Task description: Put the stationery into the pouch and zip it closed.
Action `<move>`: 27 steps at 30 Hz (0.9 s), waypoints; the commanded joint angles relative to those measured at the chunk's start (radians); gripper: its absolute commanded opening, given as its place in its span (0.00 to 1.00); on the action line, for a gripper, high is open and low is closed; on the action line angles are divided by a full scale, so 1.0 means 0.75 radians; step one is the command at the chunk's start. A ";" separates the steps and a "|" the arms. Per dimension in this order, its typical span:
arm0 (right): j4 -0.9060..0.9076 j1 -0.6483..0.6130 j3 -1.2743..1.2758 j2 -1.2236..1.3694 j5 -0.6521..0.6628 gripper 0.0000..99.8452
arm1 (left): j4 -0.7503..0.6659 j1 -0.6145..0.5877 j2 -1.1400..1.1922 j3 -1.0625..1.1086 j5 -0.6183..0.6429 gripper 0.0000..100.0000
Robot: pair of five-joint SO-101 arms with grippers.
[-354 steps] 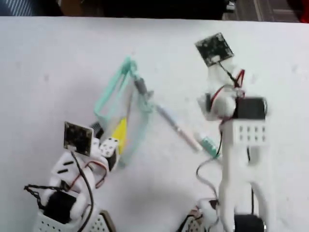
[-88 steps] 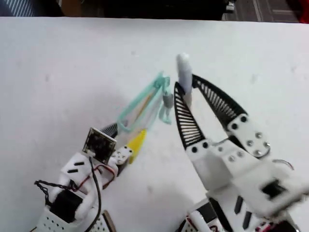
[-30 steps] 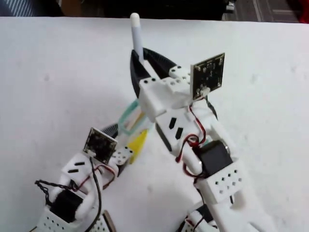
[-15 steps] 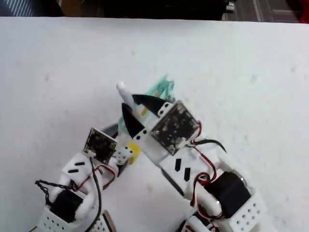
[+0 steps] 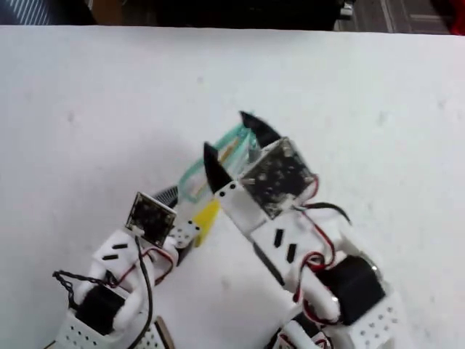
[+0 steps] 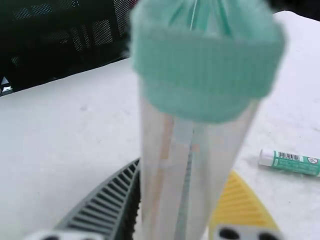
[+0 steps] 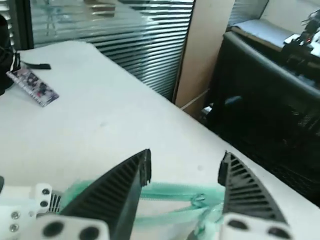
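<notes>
A clear pouch [image 5: 195, 174] with teal zipper trim stands on its edge on the white table, mouth up. My left gripper [image 5: 185, 203] is shut on the pouch's lower end, between a grey and a yellow finger. In the left wrist view the pouch [image 6: 200, 75] rises from that gripper [image 6: 175, 210], with thin pen-like shapes inside it. My right gripper [image 5: 227, 134] hangs open over the pouch's upper end with nothing between its black fingers. In the right wrist view, the teal zipper edge [image 7: 175, 192] runs below the open gripper [image 7: 186, 155]. A white-and-teal stick [image 6: 290, 162] lies on the table beside the pouch.
The right arm [image 5: 305, 240] covers the table just right of the pouch. A small patterned card [image 7: 32, 85] with a black cord lies farther off on the table. The table's far edge [image 5: 232, 27] runs along the back, with dark furniture behind it.
The right gripper carried a white pen over to the pouch mouth. The pen is now gone from its fingers, and they stand open a little farther right. The left arm kept still.
</notes>
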 commanded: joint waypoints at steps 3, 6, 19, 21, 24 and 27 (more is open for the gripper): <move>0.001 0.167 -0.211 0.011 -0.008 0.17 | 0.010 0.005 0.005 -0.065 0.018 0.21; 0.001 0.318 -0.229 0.019 -0.010 0.12 | 0.010 0.005 0.005 -0.065 0.018 0.21; 0.150 1.055 -0.231 0.502 0.139 0.10 | 0.002 0.015 0.005 -0.059 0.092 0.17; 0.242 1.091 -0.231 0.600 0.303 0.10 | 0.002 0.007 0.005 -0.065 0.184 0.17; 0.394 1.110 -0.229 0.760 0.507 0.10 | 0.002 0.007 0.005 -0.065 0.190 0.17; 0.494 1.110 -0.229 0.913 0.632 0.10 | 0.002 0.007 0.005 -0.059 0.190 0.17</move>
